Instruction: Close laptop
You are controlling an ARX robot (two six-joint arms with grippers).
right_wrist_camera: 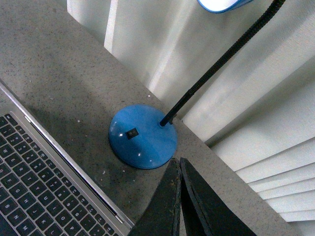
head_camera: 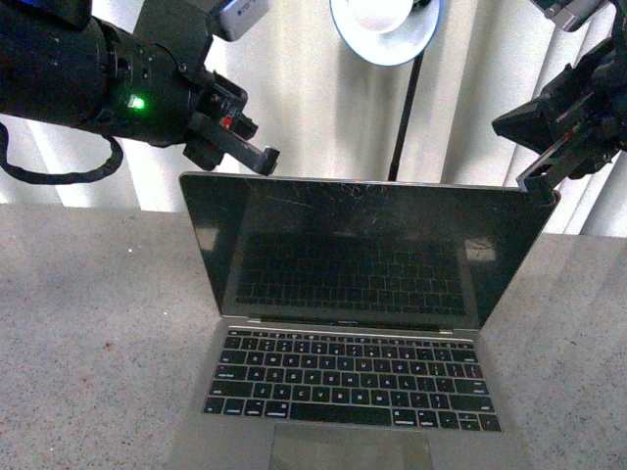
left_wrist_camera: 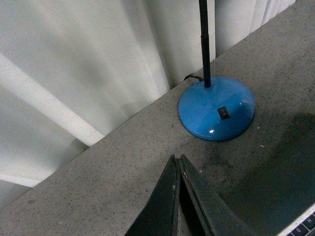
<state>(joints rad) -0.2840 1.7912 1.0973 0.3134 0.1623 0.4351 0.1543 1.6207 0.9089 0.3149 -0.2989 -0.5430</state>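
The silver-grey laptop (head_camera: 362,323) stands open on the grey stone table, its black scratched screen facing me and its black keyboard in front. My left gripper (head_camera: 266,159) is shut and empty, its tips just above the lid's top left corner. My right gripper (head_camera: 534,182) is shut and empty, its tips at the lid's top right corner. In the left wrist view the shut gripper (left_wrist_camera: 177,158) hangs over the table behind the lid. In the right wrist view the shut gripper (right_wrist_camera: 177,160) is above the laptop (right_wrist_camera: 44,167) edge.
A blue desk lamp stands behind the laptop: its round base (left_wrist_camera: 216,108) (right_wrist_camera: 142,136), black gooseneck (right_wrist_camera: 221,61) and shade (head_camera: 384,29) overhead. White curtains (head_camera: 313,88) close off the back. The grey speckled table (head_camera: 88,323) extends to both sides.
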